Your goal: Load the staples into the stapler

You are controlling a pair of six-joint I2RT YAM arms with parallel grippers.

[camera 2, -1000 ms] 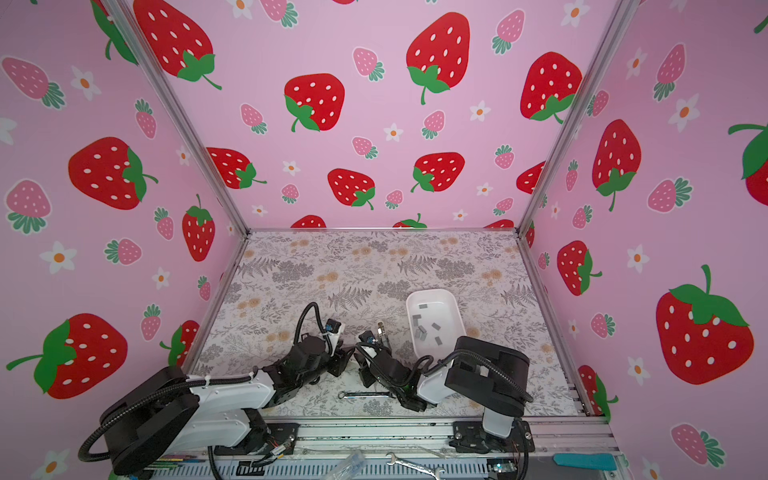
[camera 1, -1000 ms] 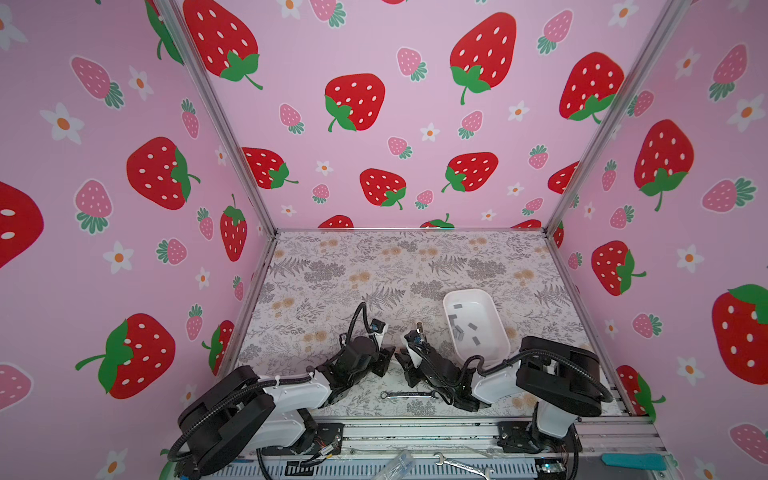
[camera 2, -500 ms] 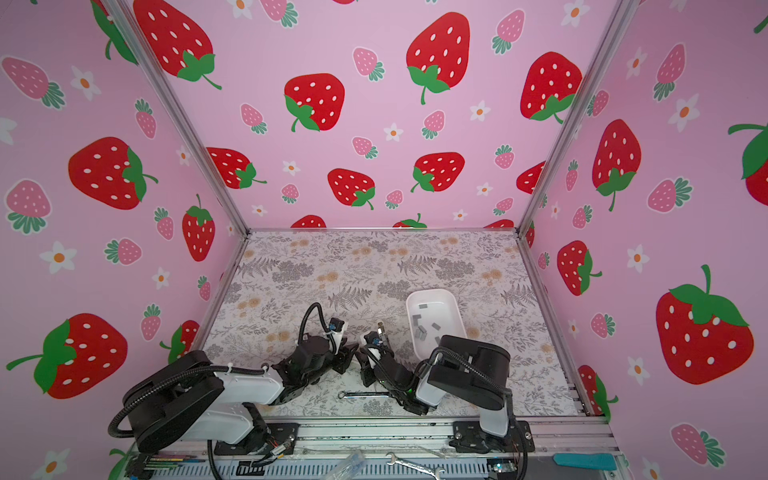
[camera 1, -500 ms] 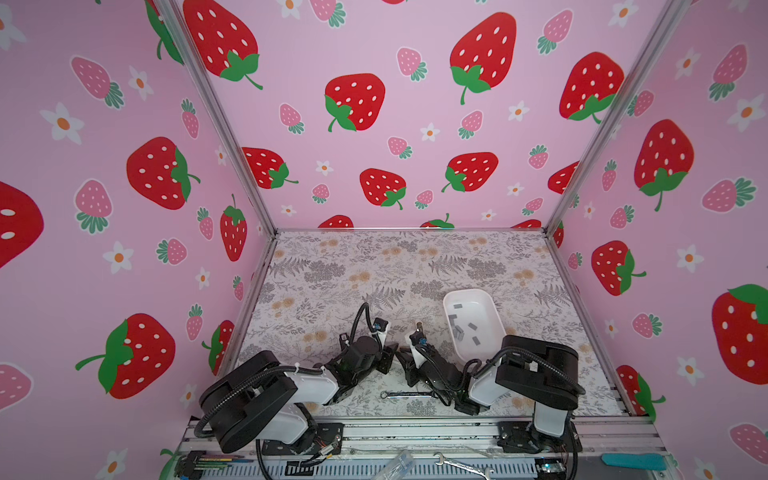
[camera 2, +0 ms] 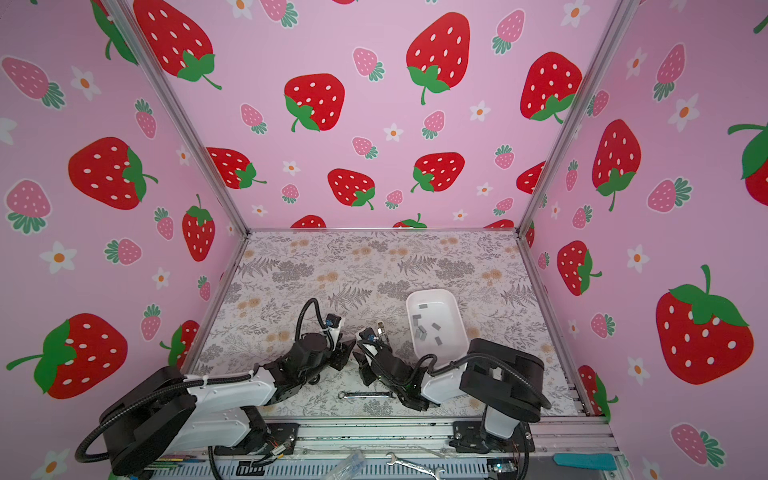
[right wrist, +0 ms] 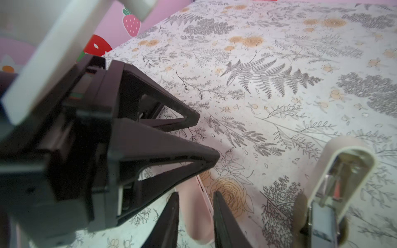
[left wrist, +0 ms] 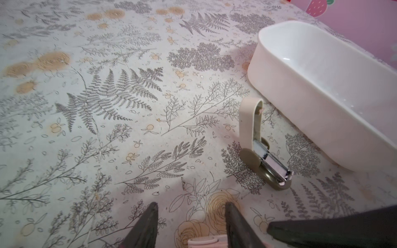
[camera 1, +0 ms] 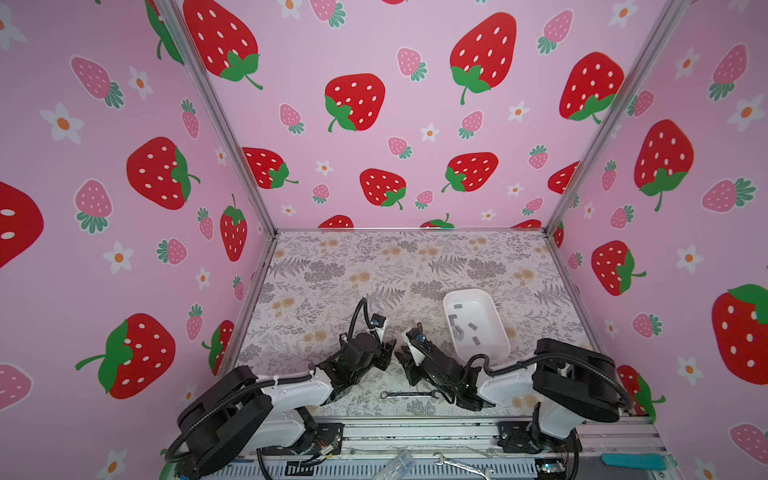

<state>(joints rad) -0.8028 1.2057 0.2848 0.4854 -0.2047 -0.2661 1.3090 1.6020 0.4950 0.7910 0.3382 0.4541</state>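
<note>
A beige stapler stands on the table beside the white tray, its top swung up and its metal magazine bare. It also shows in both top views and in the right wrist view. Several grey staples lie in the tray. A pink stapler lies flat between the two grippers. My right gripper is open, with a finger close on each side of it. My left gripper is open around its other end.
A silver wrench lies on the table just in front of the grippers. The tray sits to the right of them. Pink strawberry walls close in the left, back and right sides. More tools lie on the front rail.
Both grippers stay low at the front middle around the pink stapler. The jaws of both have widened a little, and the left arm's elbow has shifted.
</note>
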